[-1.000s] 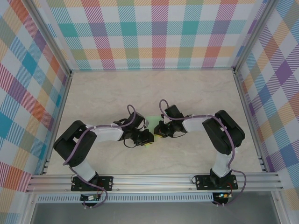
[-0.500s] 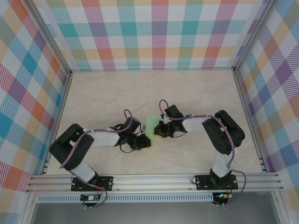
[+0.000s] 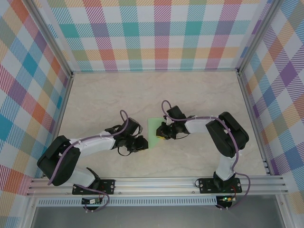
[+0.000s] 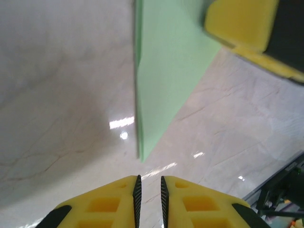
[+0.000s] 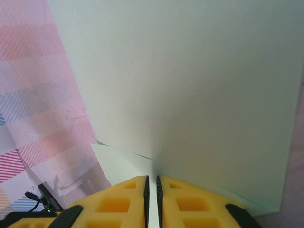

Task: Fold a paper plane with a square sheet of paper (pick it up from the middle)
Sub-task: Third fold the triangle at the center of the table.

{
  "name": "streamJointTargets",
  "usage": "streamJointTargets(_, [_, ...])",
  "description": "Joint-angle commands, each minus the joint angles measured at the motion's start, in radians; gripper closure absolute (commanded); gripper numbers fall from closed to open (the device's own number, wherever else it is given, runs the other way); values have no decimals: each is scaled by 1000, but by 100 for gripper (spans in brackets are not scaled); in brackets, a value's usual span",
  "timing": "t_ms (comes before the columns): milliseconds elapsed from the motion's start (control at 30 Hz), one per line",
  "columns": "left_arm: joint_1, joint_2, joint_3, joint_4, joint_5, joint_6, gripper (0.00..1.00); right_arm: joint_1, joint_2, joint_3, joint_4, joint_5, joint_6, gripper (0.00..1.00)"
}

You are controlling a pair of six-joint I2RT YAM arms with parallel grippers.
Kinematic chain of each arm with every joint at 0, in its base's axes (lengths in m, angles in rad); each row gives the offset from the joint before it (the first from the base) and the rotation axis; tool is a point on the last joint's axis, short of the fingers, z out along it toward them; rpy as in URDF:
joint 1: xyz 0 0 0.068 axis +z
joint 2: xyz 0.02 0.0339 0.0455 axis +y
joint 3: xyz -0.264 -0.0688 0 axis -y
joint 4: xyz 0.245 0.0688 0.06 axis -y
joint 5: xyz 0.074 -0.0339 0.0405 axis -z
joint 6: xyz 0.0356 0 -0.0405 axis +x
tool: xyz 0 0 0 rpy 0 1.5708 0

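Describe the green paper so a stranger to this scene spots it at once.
On the beige marble table inside the plaid walls, look to the middle. The square sheet of paper is pinched at its edge by the right gripper, the left gripper close beside it. It is the one pale mint-green, plain thing among black-and-yellow grippers.

Arms [image 3: 95,142] black and white, purple cables [image 3: 124,118]; yellow pincer fingers [image 4: 199,209], black ribbed pads [image 4: 137,199].

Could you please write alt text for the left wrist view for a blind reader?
A pale green sheet of paper slants across the marble table, gripped at top right by the right end effector. The left end effector sits at the bottom edge, slightly open and holding nothing.
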Motion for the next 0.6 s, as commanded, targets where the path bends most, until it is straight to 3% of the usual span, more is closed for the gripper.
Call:
streamJointTargets(0, [3, 38, 89, -34, -77, 24, 80, 1, -16, 51, -35, 24, 4, 82])
streamJointTargets(300, [7, 219, 237, -92, -138, 87, 82, -66, -169, 8, -122, 153, 15, 69])
streamJointTargets(567, [26, 301, 317, -136, -148, 131, 83, -91, -131, -8, -123, 112, 44, 64])
